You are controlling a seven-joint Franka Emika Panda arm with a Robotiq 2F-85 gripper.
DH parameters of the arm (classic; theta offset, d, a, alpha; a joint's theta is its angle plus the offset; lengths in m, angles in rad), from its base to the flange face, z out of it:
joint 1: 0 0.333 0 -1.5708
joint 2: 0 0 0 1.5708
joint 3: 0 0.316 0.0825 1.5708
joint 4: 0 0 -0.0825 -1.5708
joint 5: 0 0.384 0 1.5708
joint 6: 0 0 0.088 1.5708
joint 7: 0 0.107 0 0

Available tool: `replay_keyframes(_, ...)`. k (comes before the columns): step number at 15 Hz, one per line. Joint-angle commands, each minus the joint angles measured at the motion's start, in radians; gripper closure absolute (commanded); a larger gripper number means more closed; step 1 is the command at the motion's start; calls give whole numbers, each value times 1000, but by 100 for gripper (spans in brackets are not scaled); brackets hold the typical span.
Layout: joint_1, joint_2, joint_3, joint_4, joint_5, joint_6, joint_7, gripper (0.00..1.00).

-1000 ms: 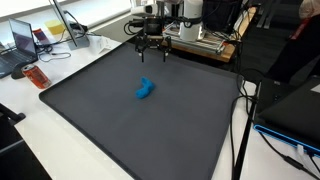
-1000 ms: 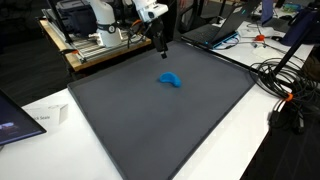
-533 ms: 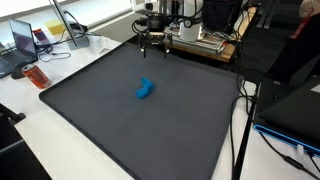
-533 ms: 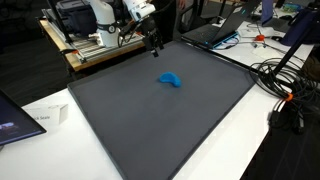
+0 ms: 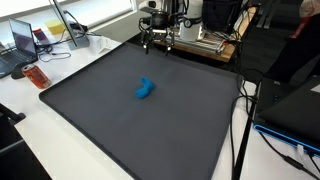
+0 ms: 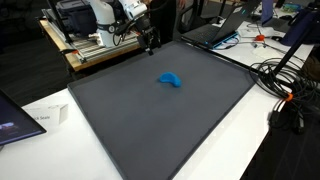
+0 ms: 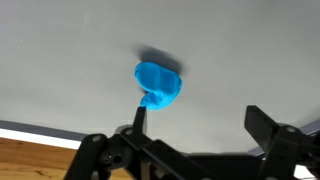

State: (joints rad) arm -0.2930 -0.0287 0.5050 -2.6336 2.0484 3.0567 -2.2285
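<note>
Mat (image 6: 150, 130): dark grey sheet covering most of the white table (image 6: 250, 140), seen cornerwise in an exterior view.
Blue object (image 6: 171, 80): small and rounded, lying alone on the mat's far half.
Gripper (image 6: 150, 43): black, hanging over the mat's far edge, jaws apart and holding nothing; well apart from the blue object.
Arm (image 6: 118, 12): white, reaching in from the back.
Bench (image 6: 95, 55): wooden, behind the mat.
Cables (image 6: 285, 85): black tangle beside the mat.
Laptop (image 6: 15, 120): partly in frame, near a small white box (image 6: 57, 113).
</note>
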Motion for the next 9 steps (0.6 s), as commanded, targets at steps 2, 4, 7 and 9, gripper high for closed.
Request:
replay_keyframes(2, -41, -51, -15, -10, 270, -60, -263, 0)
replay_keyframes(4, -64, -45, -18, -13, 372, -85, -379, 0)
replay_keyframes(7, -105, -30, -21, -16, 532, -152, -569, 0)
replay_keyframes(9, -130, -62, 2, -39, 484, -178, -508, 0)
